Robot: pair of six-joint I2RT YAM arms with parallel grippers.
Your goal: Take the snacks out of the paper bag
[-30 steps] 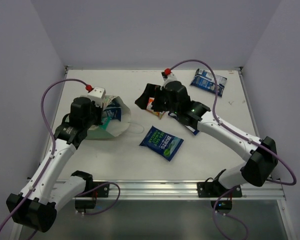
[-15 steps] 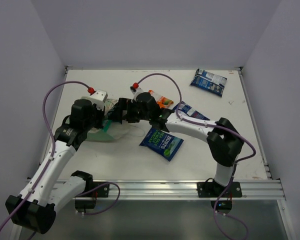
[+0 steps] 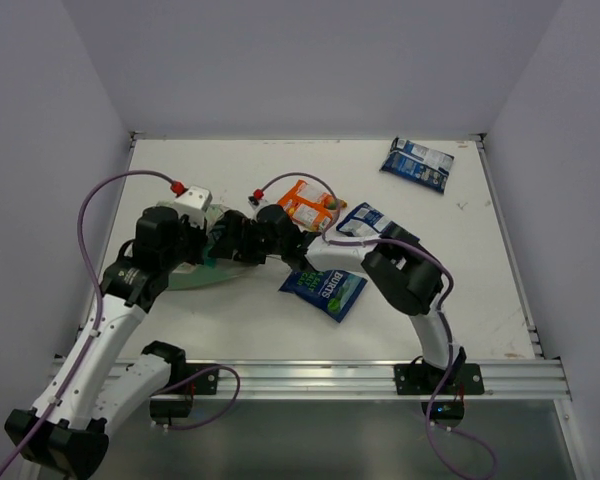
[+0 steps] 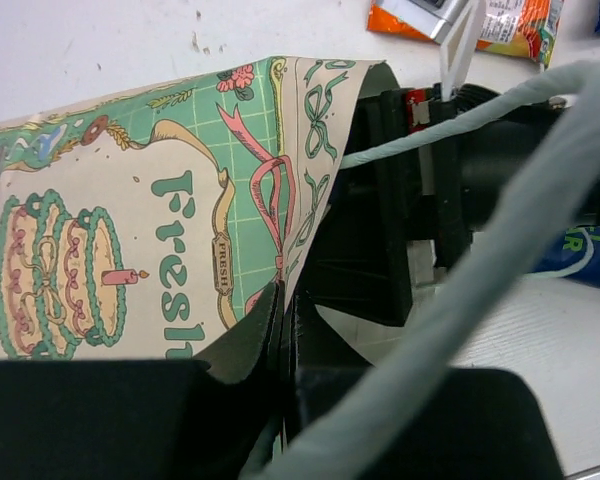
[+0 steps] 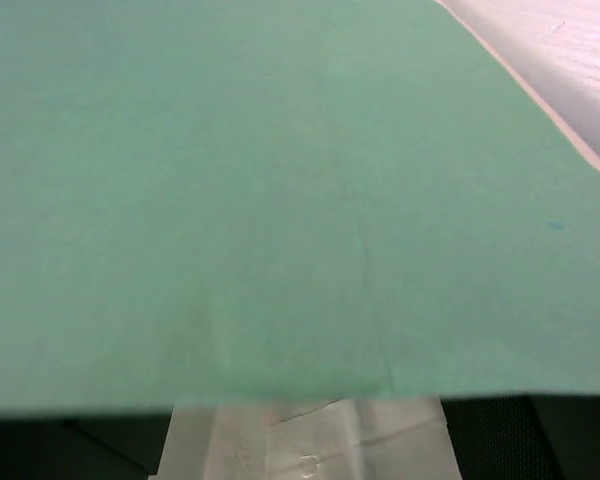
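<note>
On the white surface [image 3: 280,335] the bag [image 4: 130,250] is laid at centre left of the top view, its rim pinched tight in the left hand [image 4: 283,305]. The right hand [image 3: 230,238] is pushed into its mouth, and that hand is open. Orange [image 3: 305,203] and blue-green [image 3: 323,287] packets are seen just right.

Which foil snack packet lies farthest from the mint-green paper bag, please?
The dark blue and white foil packet, lying alone at the far right, well away from the bag.
</note>
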